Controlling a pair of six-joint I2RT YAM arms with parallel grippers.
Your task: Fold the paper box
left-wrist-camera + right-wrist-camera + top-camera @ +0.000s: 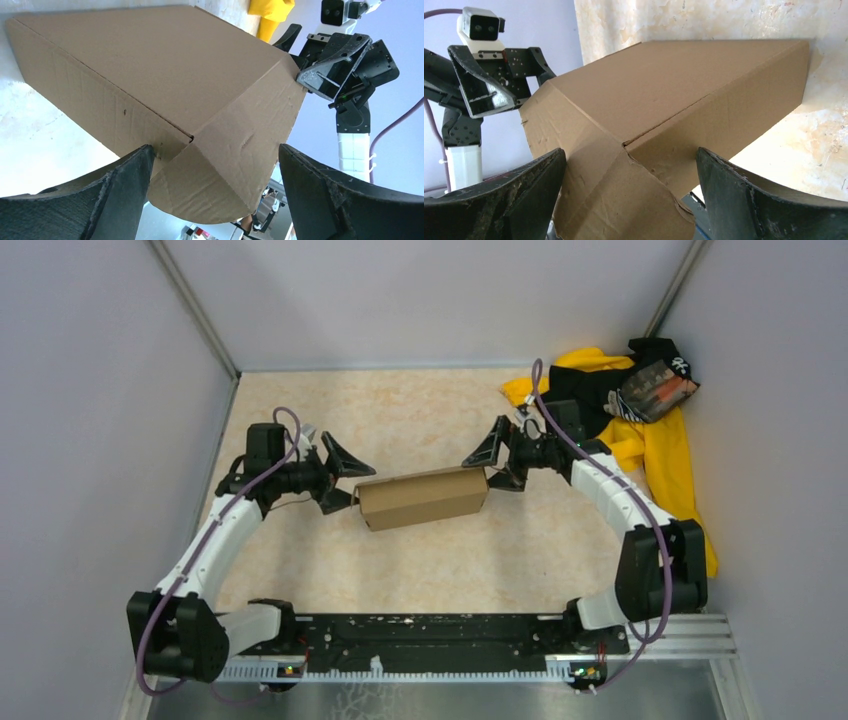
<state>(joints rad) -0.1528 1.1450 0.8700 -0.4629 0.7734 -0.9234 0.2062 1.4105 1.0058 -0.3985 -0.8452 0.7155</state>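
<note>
Jaws of the left gripper [215, 150] stand fully apart and clamp nothing. Between its two black fingers [110, 195] sits the left end of the paper box [150, 65]. A rounded end flap [225, 185], creased and dented, projects toward the wrist camera. Whether either finger touches the cardboard cannot be confirmed.

The right gripper [630, 152] mirrors this condition: jaws wide apart, nothing clamped, the right end of the paper box lying between them. The second end flap [624, 200] shows a torn, rounded edge and points toward that wrist camera. Contact here cannot be confirmed either.

The paper box is plain brown cardboard, folded into a shallow closed rectangle. It is raised well above the marbled beige tabletop [420, 410], near the centre, directly between the two grippers. Its long axis runs left to right, with the right end slightly farther from the arm bases.

Beyond the right arm, a yellow-and-black cloth pile [660, 455] lies against the far right corner, well apart from the paper box. Grey walls [420, 300] enclose the tabletop on three sides.
</note>
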